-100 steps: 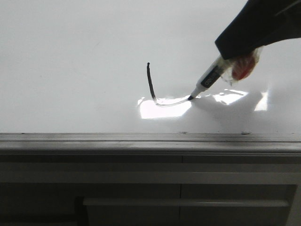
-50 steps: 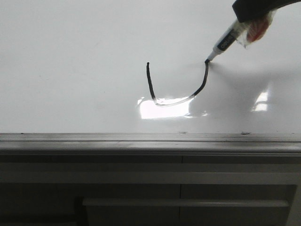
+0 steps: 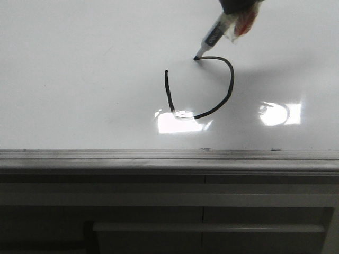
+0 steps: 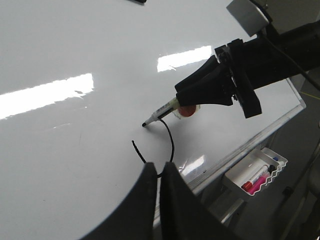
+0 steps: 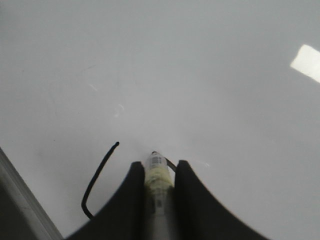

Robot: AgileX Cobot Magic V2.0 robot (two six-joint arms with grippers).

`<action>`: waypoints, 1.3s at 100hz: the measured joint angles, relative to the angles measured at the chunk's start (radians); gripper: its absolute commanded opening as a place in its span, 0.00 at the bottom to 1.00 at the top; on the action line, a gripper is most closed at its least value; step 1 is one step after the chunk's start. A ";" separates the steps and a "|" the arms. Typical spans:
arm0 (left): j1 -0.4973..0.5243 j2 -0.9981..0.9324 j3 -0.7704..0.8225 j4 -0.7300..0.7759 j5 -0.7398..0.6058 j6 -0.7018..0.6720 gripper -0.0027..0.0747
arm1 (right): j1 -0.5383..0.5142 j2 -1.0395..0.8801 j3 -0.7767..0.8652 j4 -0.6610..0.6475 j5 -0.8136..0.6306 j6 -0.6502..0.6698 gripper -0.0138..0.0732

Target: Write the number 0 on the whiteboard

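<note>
The whiteboard (image 3: 79,79) fills the front view. On it is the number 0 (image 3: 231,79), a black loop with left side, bottom, right side and part of the top drawn, and a gap at the top left. My right gripper (image 3: 237,6) is shut on a white marker (image 3: 214,36), whose tip touches the board at the end of the top stroke. The right wrist view shows the marker (image 5: 157,172) clamped between the fingers (image 5: 135,180). My left gripper (image 4: 159,165) is shut and empty, well away from the loop (image 4: 171,145) and out of the front view.
A grey metal rail (image 3: 169,159) runs along the board's near edge, with dark cabinet fronts (image 3: 159,222) below. A white tray (image 4: 257,170) holding red and pink markers hangs beyond the board's edge in the left wrist view.
The right gripper moved the marker up and then left. The stroke grew from the bottom up the right side and over the top.
</note>
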 measured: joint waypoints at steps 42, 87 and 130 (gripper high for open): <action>0.000 0.000 0.000 0.000 0.000 0.000 0.01 | 0.049 0.041 -0.006 0.015 -0.011 0.000 0.10; 0.000 0.000 0.000 0.000 0.000 0.000 0.01 | 0.064 0.050 -0.008 0.023 -0.011 0.000 0.10; 0.000 0.000 0.000 -0.019 0.000 0.000 0.01 | 0.224 0.014 -0.297 -0.015 0.220 -0.028 0.10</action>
